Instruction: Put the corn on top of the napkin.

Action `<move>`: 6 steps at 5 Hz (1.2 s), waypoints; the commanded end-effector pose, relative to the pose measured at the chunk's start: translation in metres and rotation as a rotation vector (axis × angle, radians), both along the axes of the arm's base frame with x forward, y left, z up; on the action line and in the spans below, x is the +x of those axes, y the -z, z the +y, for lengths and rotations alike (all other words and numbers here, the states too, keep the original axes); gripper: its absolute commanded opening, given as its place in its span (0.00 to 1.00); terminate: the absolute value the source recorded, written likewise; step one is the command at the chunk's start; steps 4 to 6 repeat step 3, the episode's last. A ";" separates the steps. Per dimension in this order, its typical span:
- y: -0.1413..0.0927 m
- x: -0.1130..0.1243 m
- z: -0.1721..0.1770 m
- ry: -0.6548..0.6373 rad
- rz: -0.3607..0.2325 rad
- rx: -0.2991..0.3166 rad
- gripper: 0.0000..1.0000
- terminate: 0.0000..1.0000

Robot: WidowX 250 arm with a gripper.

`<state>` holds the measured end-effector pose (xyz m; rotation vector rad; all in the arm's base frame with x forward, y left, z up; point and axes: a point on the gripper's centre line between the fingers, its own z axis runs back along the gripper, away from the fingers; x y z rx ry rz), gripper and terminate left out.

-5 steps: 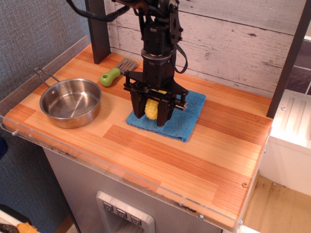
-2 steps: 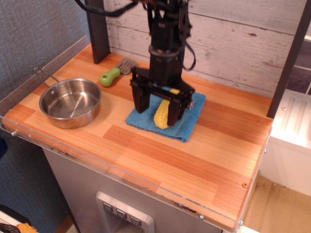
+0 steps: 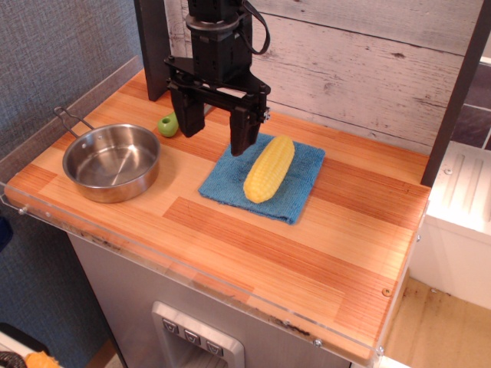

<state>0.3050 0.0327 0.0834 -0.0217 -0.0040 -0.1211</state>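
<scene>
1. I see the corn (image 3: 269,169) lying on its side on the napkin (image 3: 304,174), running diagonally across the blue cloth.
2. My gripper (image 3: 216,127) hangs above the wooden counter (image 3: 307,245), up and to the left of the napkin; its two black jaws stand wide apart and hold nothing.
3. A steel pan (image 3: 112,162) sits at the counter's left end, well apart from the napkin.
4. A green handle (image 3: 168,125) shows just behind the left jaw.
</scene>
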 end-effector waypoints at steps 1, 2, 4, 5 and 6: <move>-0.012 -0.002 0.004 0.052 -0.043 0.056 1.00 0.00; -0.012 -0.002 0.004 0.052 -0.043 0.056 1.00 0.00; -0.012 -0.002 0.004 0.052 -0.043 0.056 1.00 1.00; -0.012 -0.002 0.004 0.052 -0.043 0.056 1.00 1.00; -0.012 -0.002 0.004 0.052 -0.043 0.056 1.00 1.00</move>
